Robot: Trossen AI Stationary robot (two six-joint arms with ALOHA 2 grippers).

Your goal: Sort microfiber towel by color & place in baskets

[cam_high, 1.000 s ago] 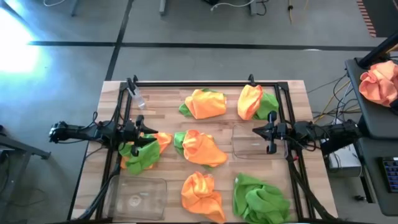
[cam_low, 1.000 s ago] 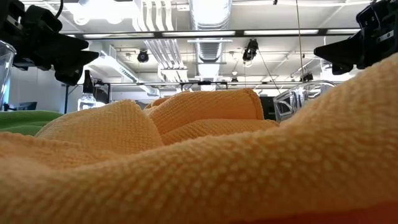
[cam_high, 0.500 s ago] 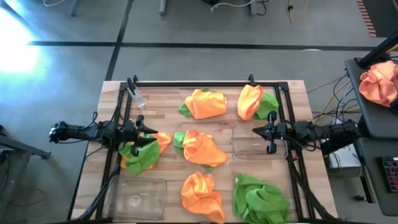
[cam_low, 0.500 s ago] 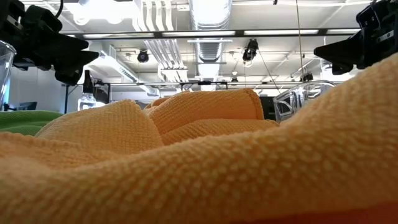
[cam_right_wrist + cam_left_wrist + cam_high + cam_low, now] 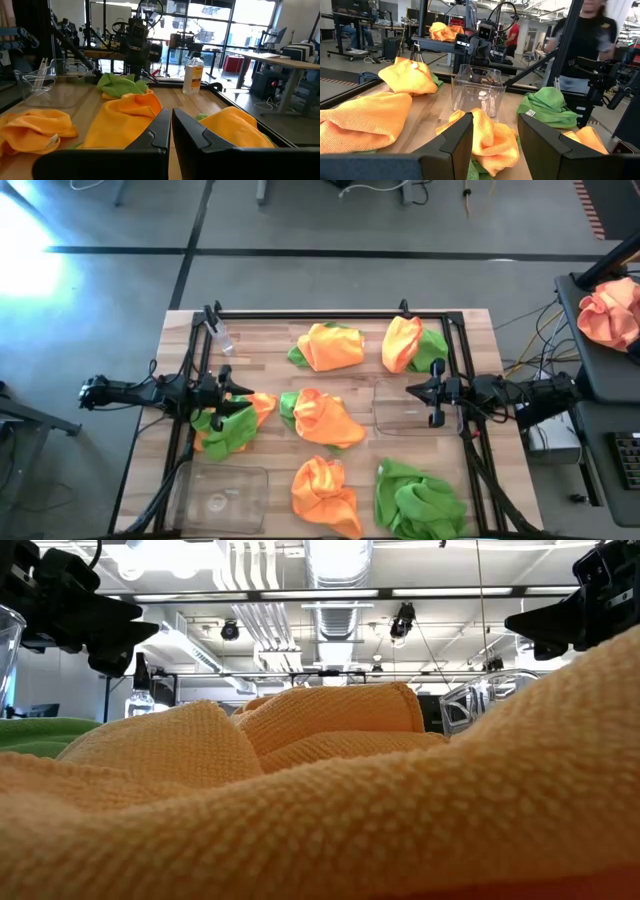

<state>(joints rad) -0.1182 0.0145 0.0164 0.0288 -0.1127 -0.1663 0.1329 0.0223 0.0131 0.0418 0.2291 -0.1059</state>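
A: Left gripper (image 5: pixel 240 402) fingers?
B: Standing apart, holding nothing, hanging over an orange-and-green towel pile (image 5: pixel 228 425); more orange cloth (image 5: pixel 487 134) is showing between them.
A: Right gripper (image 5: pixel 418 391)?
B: Fingers (image 5: pixel 157 131) pressed together, empty, hovering at the edge of a clear basket (image 5: pixel 403 408).
A: Other towels?
B: Orange ones (image 5: pixel 325 417) are lying between the grippers, a green one (image 5: pixel 418 498) near the right gripper. Second basket (image 5: pixel 222 492) is sitting near the left one.

Towels (image 5: pixel 325 417) bright orange and lime green; baskets (image 5: pixel 222 490) clear; desk (image 5: pixel 262 356) light wood grain; arms (image 5: pixel 150 393) black.
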